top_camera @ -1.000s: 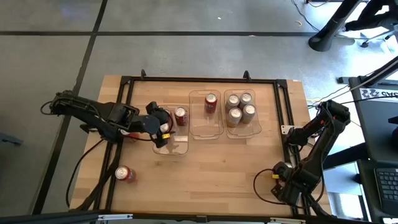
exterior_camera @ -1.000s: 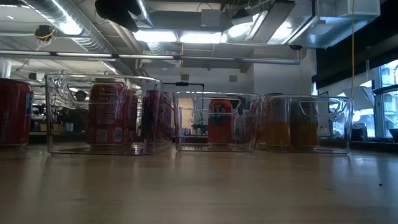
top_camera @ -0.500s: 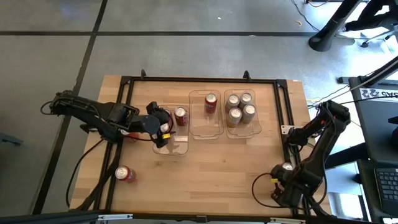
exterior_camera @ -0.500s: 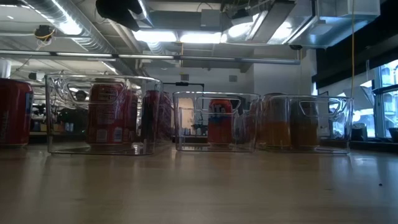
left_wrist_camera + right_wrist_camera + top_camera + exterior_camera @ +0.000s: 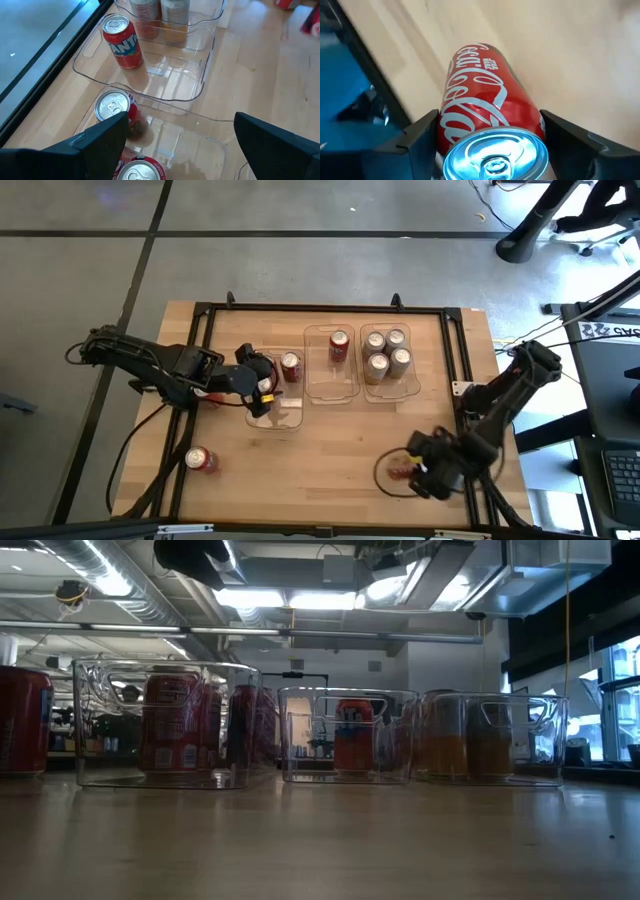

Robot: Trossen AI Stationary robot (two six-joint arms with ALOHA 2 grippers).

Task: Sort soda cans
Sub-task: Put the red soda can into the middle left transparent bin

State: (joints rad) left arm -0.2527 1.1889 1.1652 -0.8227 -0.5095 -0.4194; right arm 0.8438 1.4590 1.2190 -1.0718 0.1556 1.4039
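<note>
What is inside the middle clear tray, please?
The middle clear tray holds one upright red can at its far end; in the left wrist view this can reads "Fanta". The rest of the tray shows bare through its clear floor, so nothing is hidden.

Gold cans (image 5: pixel 385 352): four, upright, clustered in the right tray.
Middle tray can (image 5: pixel 339 345): red, upright, alone.
Left tray cans (image 5: pixel 290 366): red, upright.
Loose can (image 5: pixel 201 460): red, on the worktop, front left.
Held can (image 5: pixel 490 135): red, silver top, between the right gripper's fingers.
</note>
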